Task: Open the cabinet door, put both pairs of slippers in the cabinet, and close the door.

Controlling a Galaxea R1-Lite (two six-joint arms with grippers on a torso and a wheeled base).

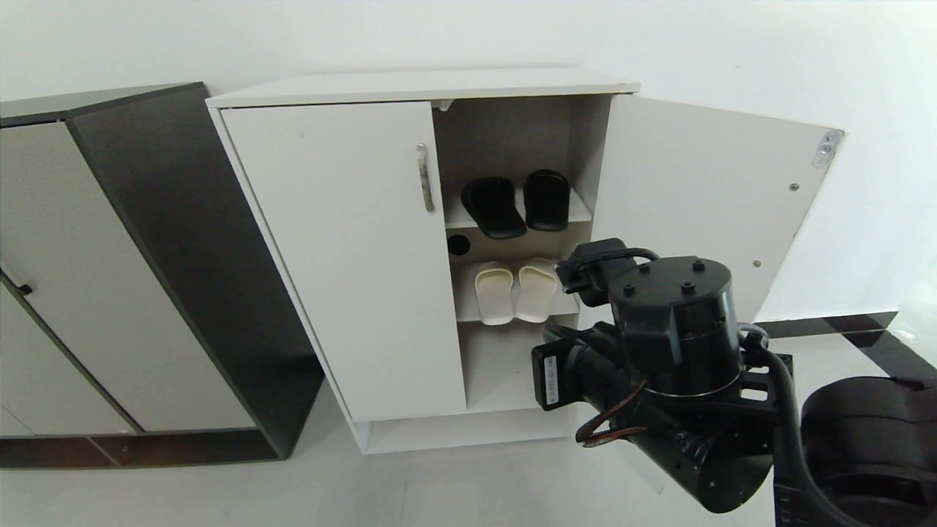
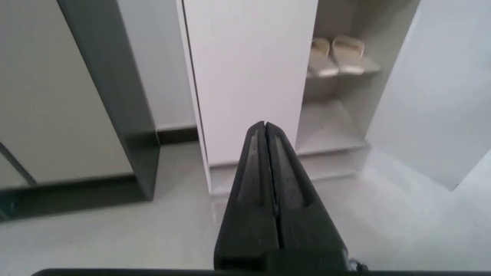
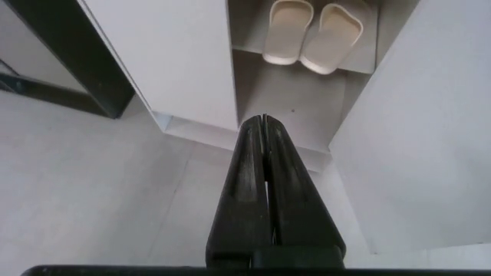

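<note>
The white cabinet [image 1: 417, 86] has its right door [image 1: 703, 212] swung wide open and its left door [image 1: 344, 249] closed. A black pair of slippers [image 1: 516, 203] lies on the upper shelf. On the shelf below lies a white pair of slippers [image 1: 516, 293], also seen as white slippers [image 3: 311, 31] and white slippers [image 2: 337, 55]. My right gripper [image 3: 265, 119] is shut and empty, held over the floor in front of the open compartment, beside the open door [image 3: 430, 138]. My left gripper [image 2: 265, 126] is shut and empty, farther back, facing the closed door's lower edge.
A grey and dark cabinet [image 1: 146, 256] stands close to the white one's left side. The closed door carries a metal handle [image 1: 424, 178]. My right arm [image 1: 673, 344] sits low in front of the opening. Pale bare floor [image 1: 439, 490] lies before the cabinet.
</note>
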